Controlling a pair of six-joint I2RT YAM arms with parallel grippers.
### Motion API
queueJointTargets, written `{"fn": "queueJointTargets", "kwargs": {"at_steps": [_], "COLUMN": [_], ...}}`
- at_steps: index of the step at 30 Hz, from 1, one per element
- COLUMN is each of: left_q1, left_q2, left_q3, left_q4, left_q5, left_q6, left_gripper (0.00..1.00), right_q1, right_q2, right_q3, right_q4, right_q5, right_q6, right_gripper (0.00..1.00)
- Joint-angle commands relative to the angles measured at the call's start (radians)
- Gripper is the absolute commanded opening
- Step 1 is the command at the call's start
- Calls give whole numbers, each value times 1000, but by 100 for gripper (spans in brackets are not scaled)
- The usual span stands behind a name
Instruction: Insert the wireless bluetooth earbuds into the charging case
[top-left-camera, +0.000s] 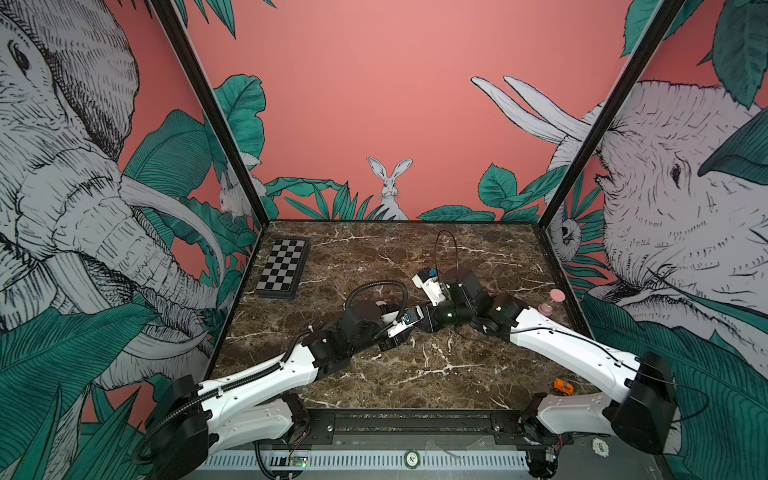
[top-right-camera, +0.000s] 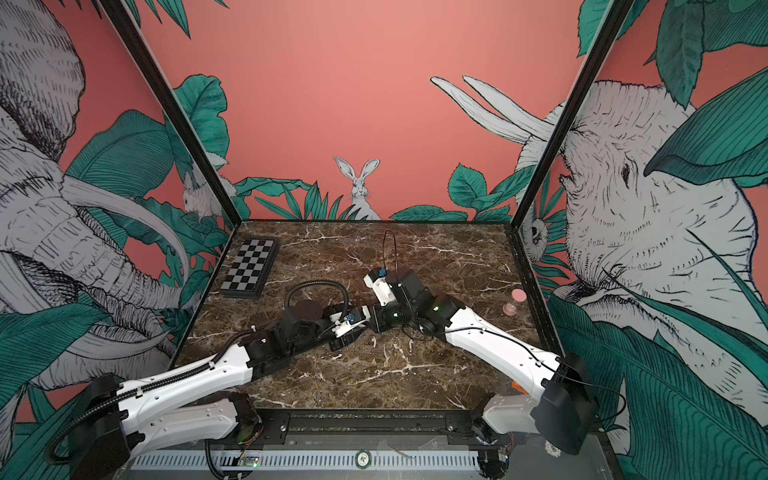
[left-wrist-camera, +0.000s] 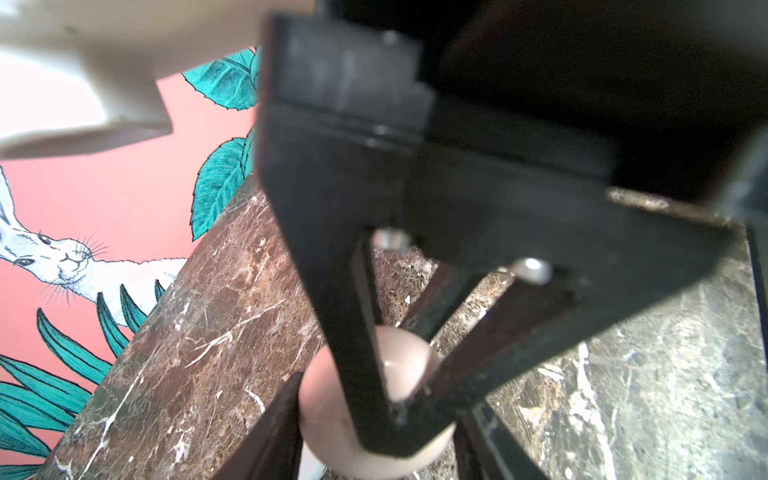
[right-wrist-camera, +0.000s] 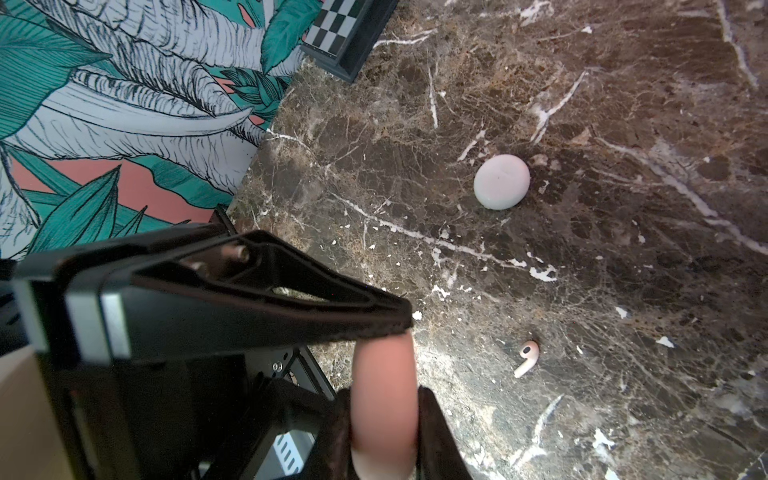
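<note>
A pale pink round charging case (right-wrist-camera: 384, 399) stands edge-on between the fingers of my right gripper (right-wrist-camera: 384, 401), which is shut on it. In the left wrist view the same case (left-wrist-camera: 328, 411) lies between the fingers of my left gripper (left-wrist-camera: 374, 453). They flank it closely but look slightly parted, and a right finger (left-wrist-camera: 361, 332) crosses in front. One whitish earbud (right-wrist-camera: 527, 358) lies on the marble just past the case. In both top views the grippers (top-left-camera: 394, 341) meet mid-table and hide the case.
A white round case (right-wrist-camera: 502, 181) lies shut on the marble beyond the earbud. A pink case (top-left-camera: 547, 306) with its lid up stands near the right wall. A chessboard (top-left-camera: 284, 268) lies at the back left. A small orange toy (top-left-camera: 563, 387) sits front right.
</note>
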Motion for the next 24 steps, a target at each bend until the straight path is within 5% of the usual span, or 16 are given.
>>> {"fn": "queueJointTargets", "kwargs": {"at_steps": [1,3,4,16,24], "left_q1": [-3,-3,-3,13,222], "left_q2": [-55,-73,-81,-245,-331], "left_q3": [19,24,31,134,103], "left_q4": [32,13,-8,-327,-325], "left_q5": [49,65,88,348,635], "left_q6": [-44,-76,-86,-242,-410], "left_gripper": [67,97,99,99,95], "right_q1": [4,-7,-17,-88,-69], "right_q2": [-57,-80,-93,-223,-230], "right_q3": [15,20,20,-18,-42], "right_q4": [2,-9,-12,-24,19], "right_q5": [-2,-1,-8,-200,-435], "right_q6": [-42,-58,-68,-199,-245], "right_gripper": [0,0,0,0,0]}}
